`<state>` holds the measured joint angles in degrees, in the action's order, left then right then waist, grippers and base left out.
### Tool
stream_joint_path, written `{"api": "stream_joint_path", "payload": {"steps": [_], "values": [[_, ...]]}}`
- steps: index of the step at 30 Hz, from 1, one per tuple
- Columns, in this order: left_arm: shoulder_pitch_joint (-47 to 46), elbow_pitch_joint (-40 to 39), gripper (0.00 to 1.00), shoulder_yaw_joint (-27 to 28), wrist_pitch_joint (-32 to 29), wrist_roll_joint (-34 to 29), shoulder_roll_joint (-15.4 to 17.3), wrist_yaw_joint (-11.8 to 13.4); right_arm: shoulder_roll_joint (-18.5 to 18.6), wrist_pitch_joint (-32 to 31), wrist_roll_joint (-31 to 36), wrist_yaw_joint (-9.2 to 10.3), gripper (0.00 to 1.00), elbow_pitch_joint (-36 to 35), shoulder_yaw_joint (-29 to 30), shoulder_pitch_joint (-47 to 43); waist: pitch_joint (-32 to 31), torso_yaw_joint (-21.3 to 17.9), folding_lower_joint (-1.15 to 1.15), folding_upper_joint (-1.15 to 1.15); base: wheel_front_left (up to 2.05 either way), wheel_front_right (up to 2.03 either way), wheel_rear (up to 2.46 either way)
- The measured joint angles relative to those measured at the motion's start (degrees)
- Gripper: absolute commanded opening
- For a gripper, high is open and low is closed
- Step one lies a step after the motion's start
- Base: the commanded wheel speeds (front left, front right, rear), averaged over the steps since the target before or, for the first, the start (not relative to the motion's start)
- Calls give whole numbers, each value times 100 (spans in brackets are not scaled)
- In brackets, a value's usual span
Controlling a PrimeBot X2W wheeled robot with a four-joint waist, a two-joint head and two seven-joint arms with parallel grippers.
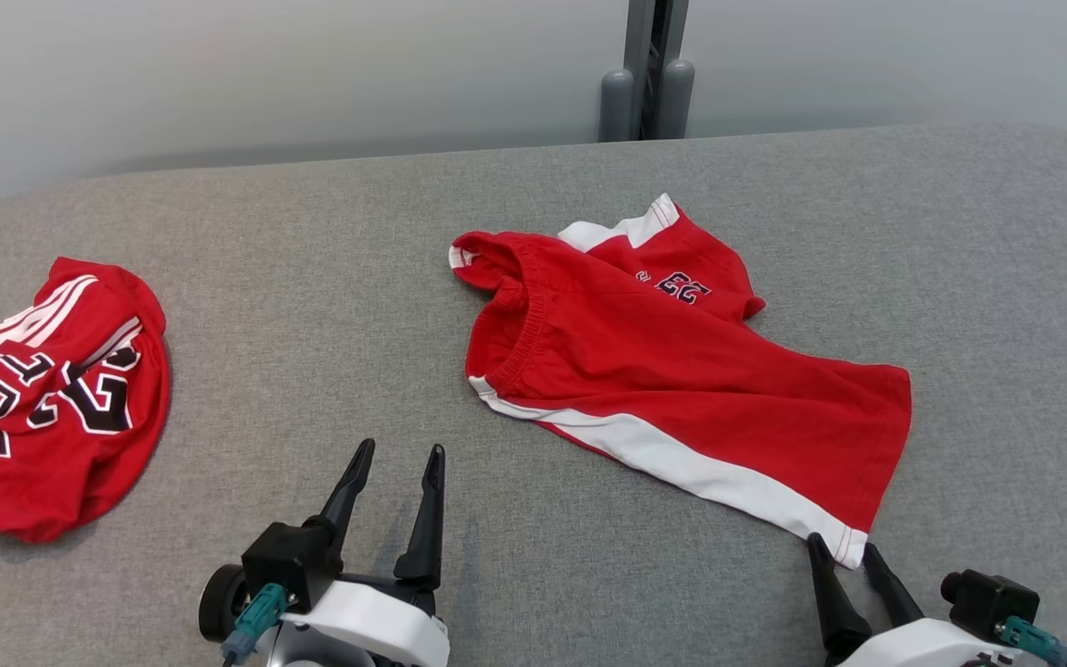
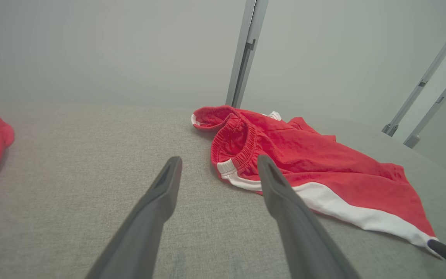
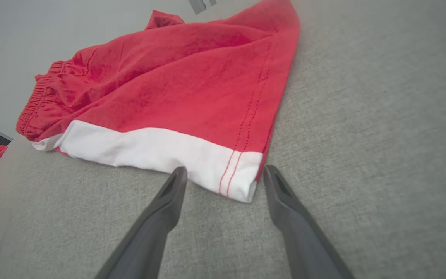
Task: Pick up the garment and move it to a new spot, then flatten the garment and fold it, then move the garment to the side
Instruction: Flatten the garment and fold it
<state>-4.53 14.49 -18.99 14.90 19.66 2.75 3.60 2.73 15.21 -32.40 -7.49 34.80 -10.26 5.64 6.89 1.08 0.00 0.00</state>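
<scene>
Gray table [image 1: 311,278] holds the red shorts [image 1: 663,371] in the middle, a bit messy. Left gripper [image 1: 402,447] and right gripper [image 1: 842,543] are wide open, holding nothing. Pick-up looks not started yet (the right one is by the hem corner). Next, pinch it.

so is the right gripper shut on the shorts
No, the right gripper stands open, straddling the white hem corner of the shorts.

Layout on the desk [image 1: 311,278]
I see the garment [image 1: 682,371] right of centre, waistband leftward. A second garment [image 1: 43,398] lies well apart at the desk's left edge. My left claw [image 1: 401,451] sits before the gap between them; my right claw [image 1: 841,543] sits at the garment's near right corner.
</scene>
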Motion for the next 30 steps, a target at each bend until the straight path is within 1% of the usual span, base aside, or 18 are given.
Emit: {"api": "stream_joint_path", "payload": {"steps": [2,3,4,10,12,17,21,25,28,30], "values": [[-56,-5,100,-7,0,0,0,2,0,2,-66,0,100,51,-19,101,44,5,0,0,0,0,0],[-58,-4,100,-11,0,0,0,3,0,2,-96,0,36,70,-19,124,58,8,0,0,0,0,0],[-63,-4,100,-15,0,0,0,8,1,3,-104,0,0,101,-23,148,71,11,0,0,0,0,0],[-96,8,100,47,0,0,1,9,-9,1,-132,0,0,167,-21,226,78,-13,0,0,0,0,0],[-96,11,100,99,0,0,1,18,2,0,-47,0,0,147,22,225,61,-56,0,0,0,0,0],[-190,20,100,119,0,-7,1,-5,146,-2,156,0,0,65,164,220,25,-224,0,0,0,0,0],[-364,115,100,-44,0,-7,1,-67,282,-2,246,0,0,-5,219,231,29,-372,0,0,0,0,0],[-600,625,100,-354,0,-44,-1,-196,304,-3,271,0,0,-15,127,352,72,-527,0,0,0,0,0],[-810,1240,100,-508,-109,-55,-4,-146,297,-3,266,0,0,-11,12,432,116,-633,0,0,0,0,0],[-970,1503,100,-528,-147,93,-3,-119,279,-3,255,0,0,-14,-76,476,154,-690,0,0,0,0,0]]}}
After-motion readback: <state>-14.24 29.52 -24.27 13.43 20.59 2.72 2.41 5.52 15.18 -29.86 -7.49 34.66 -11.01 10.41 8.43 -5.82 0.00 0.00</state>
